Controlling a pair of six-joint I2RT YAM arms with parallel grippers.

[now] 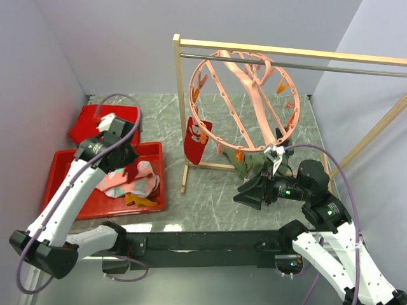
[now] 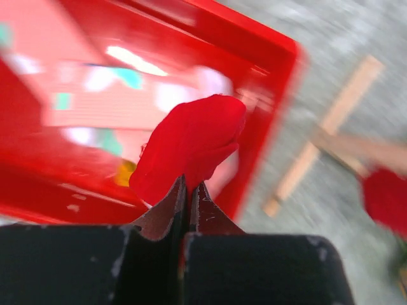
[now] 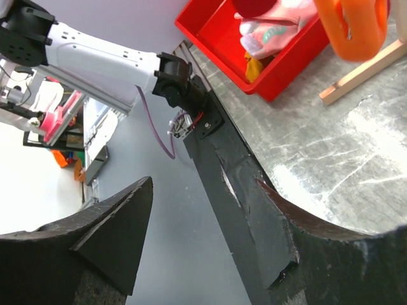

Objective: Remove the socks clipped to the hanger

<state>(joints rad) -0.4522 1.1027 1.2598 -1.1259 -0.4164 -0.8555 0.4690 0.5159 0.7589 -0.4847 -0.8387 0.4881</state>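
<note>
The salmon-pink round hanger hangs tilted from the rack's metal rail. A red sock is clipped to its left side, and a dark olive sock hangs at its lower edge. My left gripper is over the red tray, shut on another red sock that sticks out beyond the fingertips of the gripper. Pink and mustard socks lie in the tray. My right gripper is raised beside the olive sock; in its wrist view the gripper is open with nothing between the fingers.
The wooden rack's post and foot stand between the tray and the hanger. A flat red lid lies behind the tray. An orange clip hangs close above the right wrist camera. Grey walls close in on both sides.
</note>
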